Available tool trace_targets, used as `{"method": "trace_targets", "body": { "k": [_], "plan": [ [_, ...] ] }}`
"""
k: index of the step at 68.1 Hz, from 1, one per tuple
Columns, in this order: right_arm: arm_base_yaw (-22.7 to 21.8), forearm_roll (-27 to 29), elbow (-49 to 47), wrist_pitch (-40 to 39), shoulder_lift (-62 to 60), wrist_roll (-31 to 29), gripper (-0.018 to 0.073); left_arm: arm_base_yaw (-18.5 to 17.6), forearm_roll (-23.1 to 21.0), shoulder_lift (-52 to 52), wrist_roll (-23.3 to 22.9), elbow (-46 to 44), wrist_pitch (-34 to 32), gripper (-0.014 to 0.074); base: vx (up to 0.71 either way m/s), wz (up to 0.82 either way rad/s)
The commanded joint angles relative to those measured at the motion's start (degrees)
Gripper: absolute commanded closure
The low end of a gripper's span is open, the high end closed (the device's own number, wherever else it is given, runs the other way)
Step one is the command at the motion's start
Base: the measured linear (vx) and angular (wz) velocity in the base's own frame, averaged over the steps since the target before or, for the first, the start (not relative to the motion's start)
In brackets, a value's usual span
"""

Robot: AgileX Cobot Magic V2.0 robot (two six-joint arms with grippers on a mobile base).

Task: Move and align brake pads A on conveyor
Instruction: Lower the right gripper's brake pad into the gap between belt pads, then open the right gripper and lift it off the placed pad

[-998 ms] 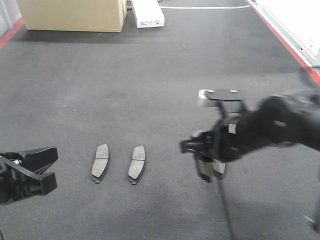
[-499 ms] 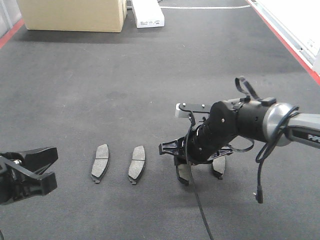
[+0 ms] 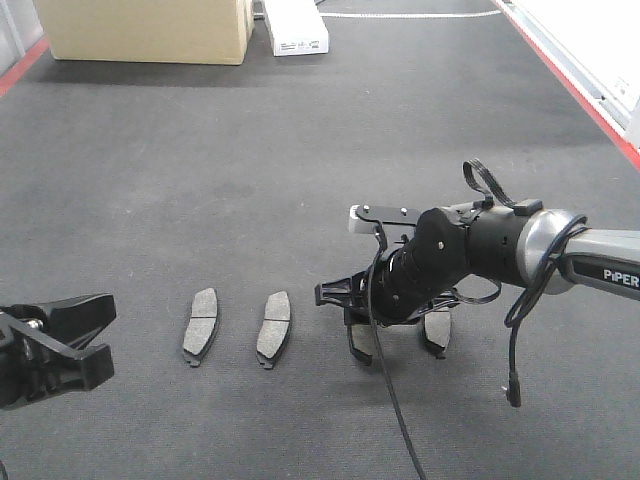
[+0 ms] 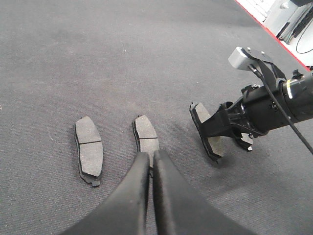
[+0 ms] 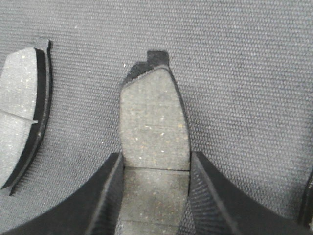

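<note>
Two brake pads (image 3: 201,326) (image 3: 273,328) lie side by side on the dark conveyor (image 3: 300,180). My right gripper (image 3: 368,338) is shut on a third brake pad (image 3: 360,345), holding it by its long sides, tilted, low over the belt just right of them. The right wrist view shows that pad (image 5: 154,127) between the fingers of the right gripper (image 5: 155,161). A fourth pad (image 3: 437,330) lies behind the right arm, partly hidden. My left gripper (image 4: 150,155) is shut and empty, hovering high to the left of the pads; it also shows at the front left (image 3: 55,345).
A cardboard box (image 3: 145,30) and a white box (image 3: 295,25) stand at the belt's far end. Red edge strips run along the right (image 3: 580,90) and far left (image 3: 20,65). A black cable (image 3: 515,370) hangs from the right arm.
My right arm has moved left with the brake pad in it, closer to the two lying pads. The left gripper has not moved.
</note>
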Motion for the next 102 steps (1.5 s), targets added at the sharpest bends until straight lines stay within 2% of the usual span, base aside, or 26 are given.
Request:
{"method": "trace_targets", "body": {
  "k": [1, 14, 38, 46, 64, 77, 88, 102],
  "plan": [
    [0.0, 0.2, -1.8, -3.0, -2.5, -0.1, 0.0279, -0.2, 0.5, -0.2, -0.2, -1.5, -3.2, 0.0603, 0.0, 0.0],
    [0.0, 0.2, -1.8, -3.4, -2.5, -0.1, 0.0226, -0.2, 0.5, -0.2, -0.2, -1.5, -3.2, 0.0603, 0.0, 0.0],
    [-0.1, 0.3, -1.8, -3.8, -3.0, -0.1, 0.0234, -0.2, 0.5, -0.2, -0.2, -1.5, -3.2, 0.0603, 0.0, 0.0],
    [-1.2, 0.1, -1.4, -2.0, -5.3, -0.1, 0.0291, -0.2, 0.5, -0.2, -0.2, -1.5, -3.2, 0.0603, 0.0, 0.0],
    [-8.9, -1.5, -1.3, 7.6, -13.8, -1.3, 0.0464, -0.2, 0.5, -0.2, -0.2, -1.5, -3.2, 0.0603, 0.0, 0.0],
    [-9.6, -6.0, 0.0, 9.6, -21.4, -1.3, 0.0572, -0.2, 0.5, -0.2, -0.2, -1.5, -3.2, 0.0603, 0.0, 0.0],
    [-9.6, -7.7, 9.1, 3.5, -30.4, -0.9, 0.0569, -0.2, 0.5, -0.2, -0.2, -1.5, -3.2, 0.0603, 0.0, 0.0],
    [-9.6, -11.4, 20.0, 2.5, -43.3, -0.9, 0.0566, -0.2, 0.5, -0.2, -0.2, -1.5, -3.2, 0.0603, 0.0, 0.0]
  ]
}}
